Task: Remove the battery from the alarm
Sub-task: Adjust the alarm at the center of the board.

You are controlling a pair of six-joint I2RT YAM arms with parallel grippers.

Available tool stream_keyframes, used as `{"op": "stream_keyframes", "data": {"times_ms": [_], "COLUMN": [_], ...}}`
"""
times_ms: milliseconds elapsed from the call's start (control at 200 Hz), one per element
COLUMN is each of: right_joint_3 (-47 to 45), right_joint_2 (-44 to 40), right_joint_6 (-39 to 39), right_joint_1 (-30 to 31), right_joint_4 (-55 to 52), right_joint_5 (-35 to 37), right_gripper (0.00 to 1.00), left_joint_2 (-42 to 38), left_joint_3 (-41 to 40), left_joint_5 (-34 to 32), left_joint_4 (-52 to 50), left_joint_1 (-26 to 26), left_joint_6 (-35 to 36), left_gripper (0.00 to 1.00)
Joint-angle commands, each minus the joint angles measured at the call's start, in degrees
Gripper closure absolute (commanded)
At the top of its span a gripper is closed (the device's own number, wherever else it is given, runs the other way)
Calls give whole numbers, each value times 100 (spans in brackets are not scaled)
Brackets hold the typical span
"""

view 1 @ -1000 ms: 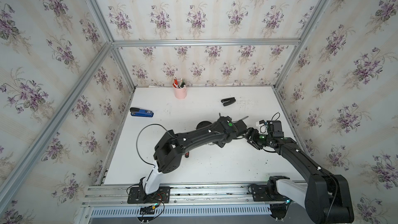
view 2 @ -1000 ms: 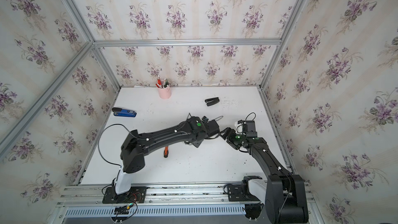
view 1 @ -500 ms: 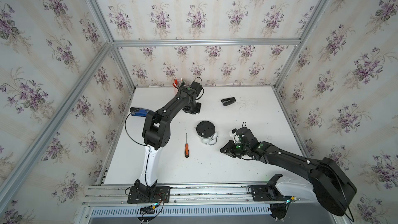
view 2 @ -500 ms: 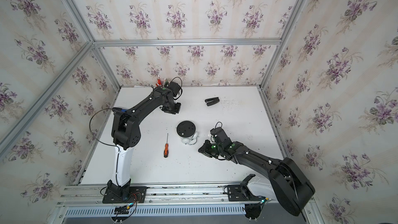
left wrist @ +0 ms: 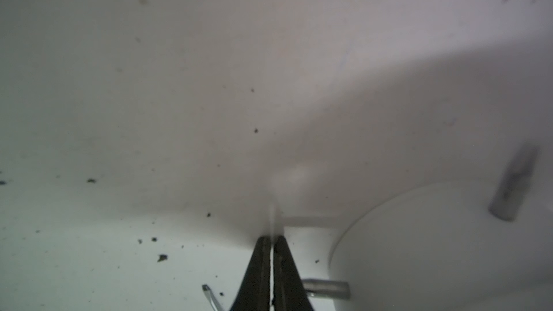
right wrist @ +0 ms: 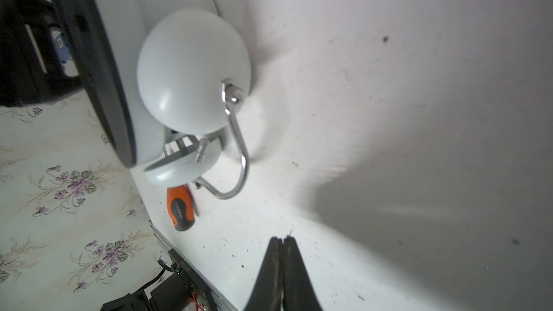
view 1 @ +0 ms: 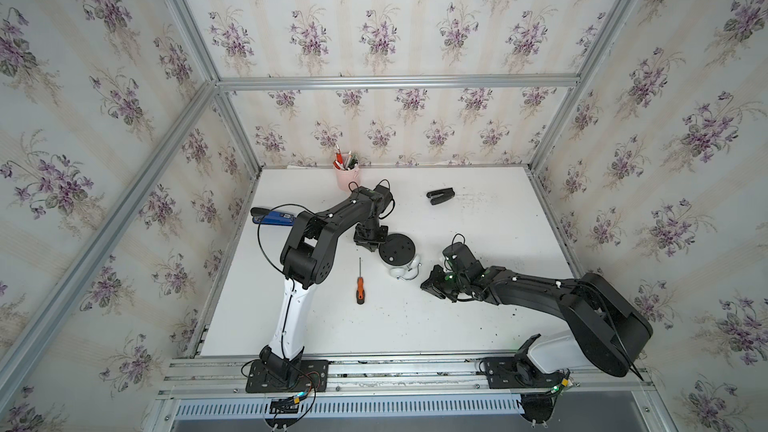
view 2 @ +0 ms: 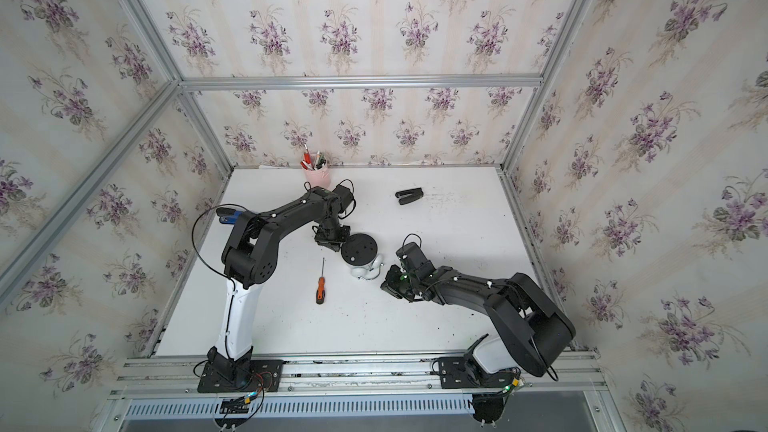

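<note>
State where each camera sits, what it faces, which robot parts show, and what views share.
Top views: high over the front, looking down on the table; both whole arms, alarm between left gripper and right gripper.
Left wrist: on the left arm, facing the table past its shut fingers; alarm's white side beside them.
Right wrist: low on the right arm, facing the alarm's bells and screwdriver past shut fingers.
Shared: all views show the alarm.

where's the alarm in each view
Both top views: alarm mid-table, black back up.
Left wrist: its white body beside the shut left end effector.
Right wrist: bells and handle beyond the shut right end effector.
Landmark: screwdriver beside it, seen in all views, only its tip in the left wrist view.
</note>
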Motion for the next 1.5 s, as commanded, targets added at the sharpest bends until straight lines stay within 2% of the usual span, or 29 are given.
{"op": "stream_keyframes", "data": {"times_ms": [0,200,225,370,500,654,729,814,929,989,1069,1199,1314,1494], "right_joint_3": [-17,-72,-72,-13,139,327,597,892,1350,1556,1866,2625,2891,2521], "right_joint_2": [-54,-291,-327,-394,-380,-326,-324,-326,-218,-169,-134,18,219,468], "right_joint_6": [-228,-773,-856,-1336,-1752,-2110,-2302,-2480,-2722,-2794,-2820,-2921,-2939,-2859], "right_joint_1": [-154,-666,-933,-1382,-1611,-1980,-1994,-1994,-1995,-1994,-1915,-1527,-1323,-1141], "right_joint_4": [-207,-727,-788,-1143,-1446,-1635,-1895,-2123,-2448,-2543,-2698,-3309,-3698,-3503], "right_joint_5": [137,125,116,10,-8,-232,-162,-89,-38,-141,-169,240,632,676], "right_gripper": [90,84,83,78,70,58,53,44,37,34,29,25,25,21], "left_joint_2": [-94,-245,-271,-528,-831,-1067,-1168,-1528,-2192,-2421,-2810,-3268,-3337,-3235], "left_joint_3": [-90,-325,-383,-832,-1191,-1238,-1196,-1509,-2075,-2196,-2548,-3013,-2978,-2715], "left_joint_5": [108,230,268,520,621,842,521,361,395,484,897,1767,2249,2729], "left_joint_4": [75,71,78,317,641,770,514,523,823,928,1523,2636,3040,3072], "left_joint_1": [-139,-622,-677,-1038,-1079,-1198,-1177,-1090,-958,-890,-743,-446,-417,-424], "left_joint_6": [-128,-133,-173,-414,-710,-812,-777,-770,-837,-811,-829,-939,-717,-245], "left_gripper": [90,89,89,88,89,84,82,80,72,64,49,37,34,34]}}
